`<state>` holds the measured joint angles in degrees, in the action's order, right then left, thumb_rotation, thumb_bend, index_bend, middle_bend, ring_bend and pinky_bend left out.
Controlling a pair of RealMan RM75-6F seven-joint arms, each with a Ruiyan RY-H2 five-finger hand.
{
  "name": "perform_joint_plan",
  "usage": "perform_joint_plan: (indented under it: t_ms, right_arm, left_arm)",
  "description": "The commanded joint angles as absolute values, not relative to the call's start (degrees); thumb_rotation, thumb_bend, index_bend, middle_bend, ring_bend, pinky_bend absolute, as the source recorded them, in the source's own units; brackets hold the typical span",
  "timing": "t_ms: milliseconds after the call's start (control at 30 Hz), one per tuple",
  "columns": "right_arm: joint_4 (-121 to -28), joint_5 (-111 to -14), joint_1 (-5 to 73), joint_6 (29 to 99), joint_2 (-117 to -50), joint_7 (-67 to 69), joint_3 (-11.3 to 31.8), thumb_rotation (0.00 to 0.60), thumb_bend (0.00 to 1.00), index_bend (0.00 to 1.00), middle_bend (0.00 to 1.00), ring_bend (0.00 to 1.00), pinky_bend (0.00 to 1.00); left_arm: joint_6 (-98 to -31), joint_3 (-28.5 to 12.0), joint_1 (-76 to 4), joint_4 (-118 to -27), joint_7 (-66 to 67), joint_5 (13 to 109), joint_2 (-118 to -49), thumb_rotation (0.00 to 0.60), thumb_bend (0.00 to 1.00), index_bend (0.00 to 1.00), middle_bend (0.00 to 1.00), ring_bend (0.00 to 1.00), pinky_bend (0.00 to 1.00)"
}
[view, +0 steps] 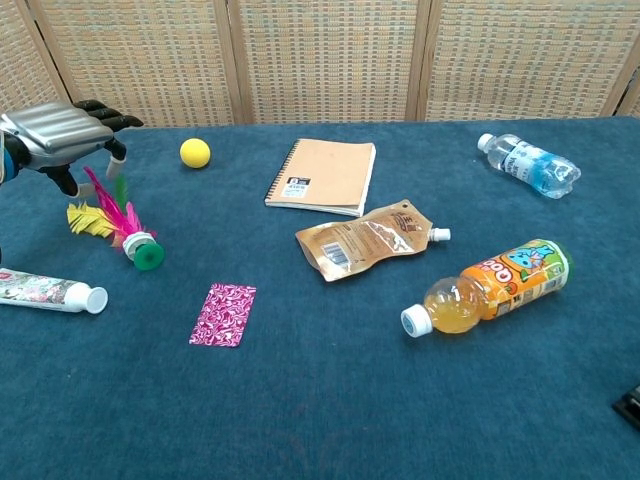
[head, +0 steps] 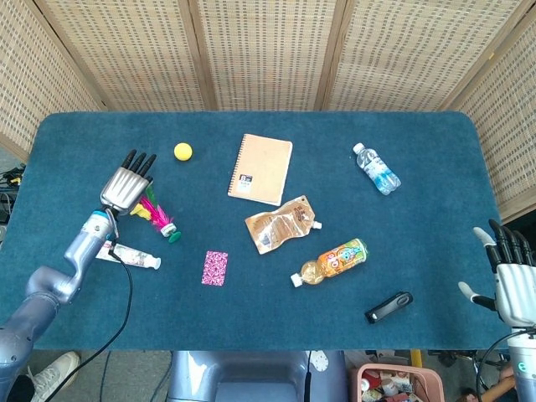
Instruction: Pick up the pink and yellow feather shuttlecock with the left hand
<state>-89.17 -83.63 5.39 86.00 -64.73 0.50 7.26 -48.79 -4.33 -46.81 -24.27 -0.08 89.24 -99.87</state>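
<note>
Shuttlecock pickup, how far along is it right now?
Done: the left hand is positioned above the feather end of the shuttlecock, fingers spread, holding nothing. In hand: the approach; in the chest view the hand hangs just over the feathers, and actual contact can't be told. Left: closing on the shuttlecock and lifting it; it lies on the table, green base down by the tube. The right hand waits open at the table's edge.

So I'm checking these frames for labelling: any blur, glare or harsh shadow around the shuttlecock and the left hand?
Head view: sharp and evenly lit; the left hand covers part of the shuttlecock. Chest view: equally crisp, soft shadows only, a mild sheen on the hand's metal back, and the feathers stay clear.
</note>
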Motion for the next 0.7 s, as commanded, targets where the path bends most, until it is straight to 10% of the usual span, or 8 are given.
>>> perform_joint_plan:
  t_ms: [33, 500, 700]
  right_arm:
    - [-89.1, -83.5, 5.5, 85.8, -64.7, 0.6, 7.3, 0.6, 0.0, 0.0, 0.0, 0.0, 0.0]
    - [-89.5, -83.7, 5.4, 85.6, -64.2, 2.0, 7.0, 0.6, 0.0, 0.0, 0.0, 0.0, 0.0]
    - [-89.8, -84.0, 5.4, 85.6, -63.9, 2.5, 6.8, 0.6, 0.0, 0.0, 0.0, 0.0, 0.0]
  left_arm:
    - [-49.0, -4.2, -46.9, -24.3, -0.1, 88.9, -100.0, 0.6, 0.4, 0.58, 0.0, 0.0, 0.0]
    - [-53.9, -3.5, -46.1, -27.7, 1.9, 88.5, -96.9, 0.6, 0.42, 0.76, 0.0, 0.0, 0.0]
    - [-69.0, -1.1, -44.6, -28.5, 11.7, 93.7, -94.4, 0.6, 0.44, 0.77, 0.0, 0.0, 0.0]
